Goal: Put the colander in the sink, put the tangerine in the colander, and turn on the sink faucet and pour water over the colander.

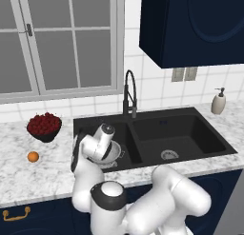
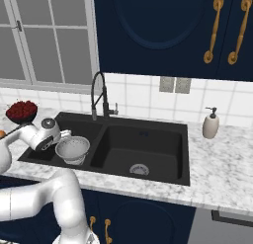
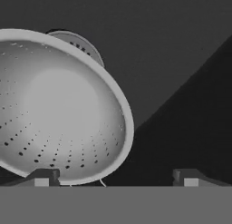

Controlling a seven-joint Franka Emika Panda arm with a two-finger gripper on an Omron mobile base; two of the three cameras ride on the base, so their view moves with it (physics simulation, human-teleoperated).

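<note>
The white-grey perforated colander (image 1: 110,156) (image 2: 72,149) (image 3: 59,109) lies tilted in the left basin of the black sink (image 1: 190,134) (image 2: 148,144). My gripper (image 1: 113,148) (image 2: 63,136) (image 3: 115,178) hovers at the colander's rim with its jaws spread wide and the rim between them. In the hand view the colander bulges in front of the left fingertip (image 3: 43,177), and the silver drain (image 3: 78,44) peeks out behind it. The small orange tangerine (image 1: 33,156) rests on the marble counter left of the sink. Behind the divider rises the black arched sink faucet (image 1: 129,93) (image 2: 99,96); no water shows.
A dark bowl of red berries (image 1: 44,126) (image 2: 21,111) stands on the counter beyond the tangerine. A beige soap dispenser (image 1: 218,102) (image 2: 211,124) is at the sink's far right. The right basin holds only its drain (image 1: 169,154) (image 2: 139,169). A navy wall cabinet (image 1: 190,24) hangs above.
</note>
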